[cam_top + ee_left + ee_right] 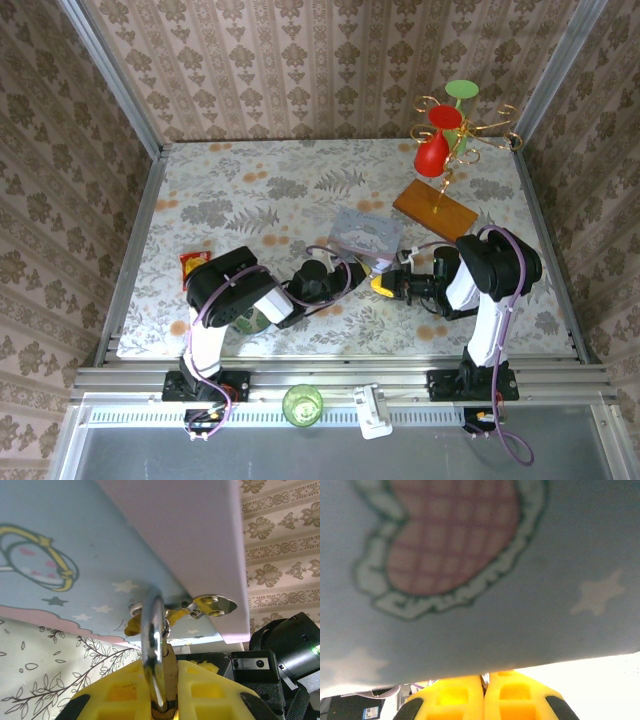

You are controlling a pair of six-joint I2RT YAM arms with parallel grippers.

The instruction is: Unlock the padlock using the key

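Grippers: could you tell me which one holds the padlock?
The left gripper: the padlock sits clamped between its yellow fingers, whereas the right gripper shows closed fingers and no padlock.

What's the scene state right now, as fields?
left fingers: shut on padlock body
padlock: shackle through the tin's clasp
right fingers: shut, right up at the tin; cannot tell if they hold a key
tin: pale blue, mid-table
other: snack packet left, cup stand far right

Robot test booth: wallpapered walls [330,70], aluminium rails [340,380].
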